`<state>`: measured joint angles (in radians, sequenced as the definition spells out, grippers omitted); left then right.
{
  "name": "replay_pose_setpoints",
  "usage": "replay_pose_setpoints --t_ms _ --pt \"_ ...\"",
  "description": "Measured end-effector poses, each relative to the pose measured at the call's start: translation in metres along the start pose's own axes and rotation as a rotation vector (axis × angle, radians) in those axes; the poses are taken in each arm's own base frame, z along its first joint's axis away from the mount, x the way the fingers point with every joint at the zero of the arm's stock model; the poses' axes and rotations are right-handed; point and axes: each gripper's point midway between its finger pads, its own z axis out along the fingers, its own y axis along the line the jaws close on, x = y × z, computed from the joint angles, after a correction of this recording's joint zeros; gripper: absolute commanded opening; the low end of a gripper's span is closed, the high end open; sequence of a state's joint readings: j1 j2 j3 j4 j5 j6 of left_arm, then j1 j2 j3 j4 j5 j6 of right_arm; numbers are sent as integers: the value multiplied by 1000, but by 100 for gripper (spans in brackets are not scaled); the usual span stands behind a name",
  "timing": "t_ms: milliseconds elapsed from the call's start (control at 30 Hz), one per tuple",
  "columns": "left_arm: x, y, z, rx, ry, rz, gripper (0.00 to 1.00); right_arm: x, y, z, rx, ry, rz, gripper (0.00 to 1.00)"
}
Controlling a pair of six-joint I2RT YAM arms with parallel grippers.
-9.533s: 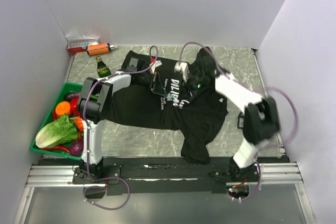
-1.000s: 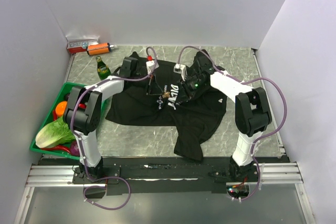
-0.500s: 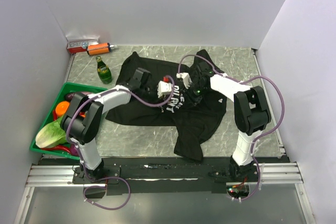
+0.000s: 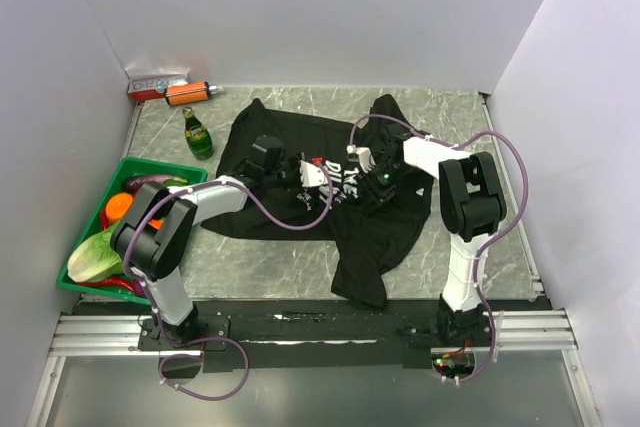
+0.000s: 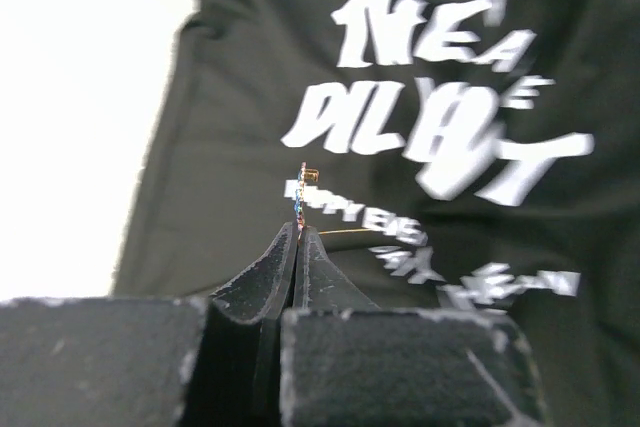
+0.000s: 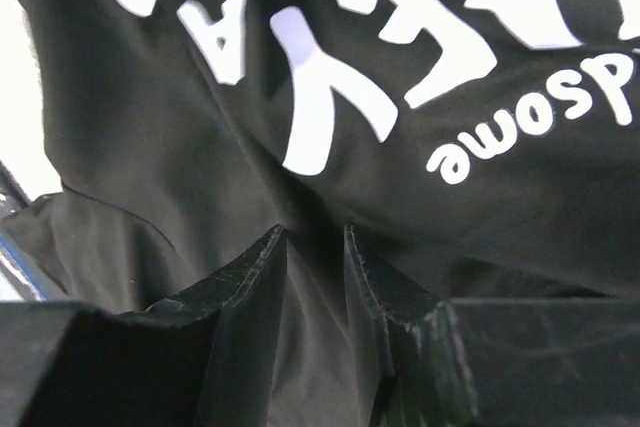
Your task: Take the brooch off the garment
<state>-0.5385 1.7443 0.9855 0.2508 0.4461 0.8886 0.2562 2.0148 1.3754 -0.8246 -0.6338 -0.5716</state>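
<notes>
Two arms reach over a black shirt (image 4: 375, 237) spread across the middle of a marbled table (image 4: 300, 269). At the far left sits a green crate (image 4: 150, 165) holding a lettuce (image 4: 100, 255), an orange (image 4: 118, 207) and other vegetables. Just beyond it, a green bottle (image 4: 197, 133) stands upright near the shirt's hem.

The left gripper (image 5: 300, 232) hangs over the shirt's chest, left of the white lettering (image 5: 430, 137). Its jaws are pressed tight together, pinching the brooch (image 5: 300, 187) at their very tips. The brooch is a thin gold and blue piece that sticks straight up out of the tips, with a fine gold pin running off to the right. The cloth behind it is blurred, and the pin is held clear of the shirt.

Right of the lettering, the right gripper (image 6: 312, 237) is down on the shirt. Its jaws stand a narrow way apart with black cloth in the gap. Whether they pinch that cloth or merely rest on it cannot be told.
</notes>
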Motion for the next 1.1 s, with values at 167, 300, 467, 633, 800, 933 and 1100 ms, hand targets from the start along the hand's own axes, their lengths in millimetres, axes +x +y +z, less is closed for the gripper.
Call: replay_pose_setpoints --t_ms 167,300,467,633,800,933,1100 --pt "3 22 5 -87 13 97 1 0 -1 0 -14 -2 19 36" --pt "18 36 21 -124 58 89 1 1 0 0 -14 -3 26 35" --pt "9 93 21 -156 52 -143 1 -3 8 -3 -44 -23 30 36" --pt "-20 164 -33 -183 -112 -459 1 -26 27 -26 -68 -109 1 36" --pt "-38 159 -73 -47 -266 -817 1 -59 41 -61 -9 -263 -98 38" --pt "-60 127 -76 151 -374 -1045 1 -93 56 -98 50 -448 -158 39" --pt "-75 92 -81 338 -424 -1231 1 -163 55 -120 26 -624 -155 40"
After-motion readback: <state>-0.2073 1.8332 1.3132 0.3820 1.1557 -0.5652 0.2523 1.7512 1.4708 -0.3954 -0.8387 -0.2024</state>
